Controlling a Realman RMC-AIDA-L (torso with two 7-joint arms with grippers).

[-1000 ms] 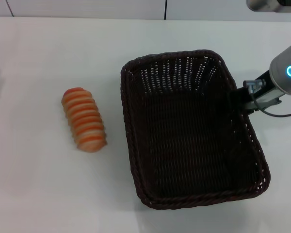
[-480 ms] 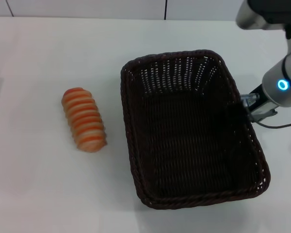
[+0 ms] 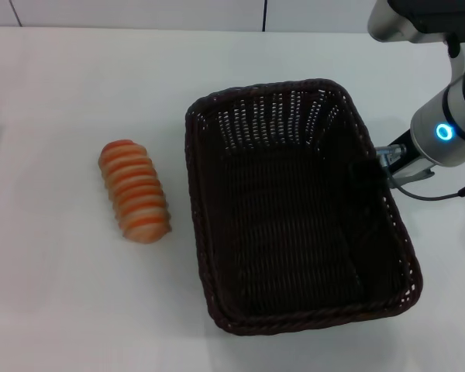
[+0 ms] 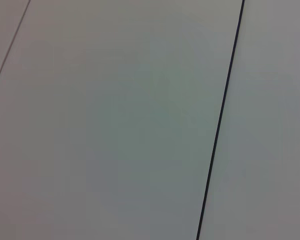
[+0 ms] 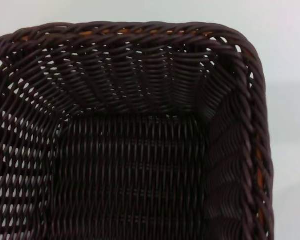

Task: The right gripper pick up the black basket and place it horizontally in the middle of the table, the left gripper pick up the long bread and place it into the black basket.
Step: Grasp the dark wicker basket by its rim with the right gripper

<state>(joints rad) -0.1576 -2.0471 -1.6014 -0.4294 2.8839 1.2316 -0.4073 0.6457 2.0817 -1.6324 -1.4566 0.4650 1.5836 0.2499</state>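
The black basket [image 3: 294, 225], a big dark woven one, stands right of the middle of the white table [image 3: 62, 310], its long side running away from me. My right gripper [image 3: 378, 165], on the arm with the blue ring, is at the basket's right rim and closing on it. The right wrist view looks down into the basket [image 5: 135, 165], which has nothing inside. The long bread [image 3: 134, 191], orange with cream stripes, lies on the table left of the basket, a small gap apart from it. My left gripper is out of view.
A wall with a dark vertical seam [image 3: 264, 14] runs along the table's far edge. The left wrist view shows only a pale flat surface with a thin dark seam [image 4: 220, 130].
The right arm has moved left, and the basket has shifted slightly left with it, toward the bread. The bread has not moved.
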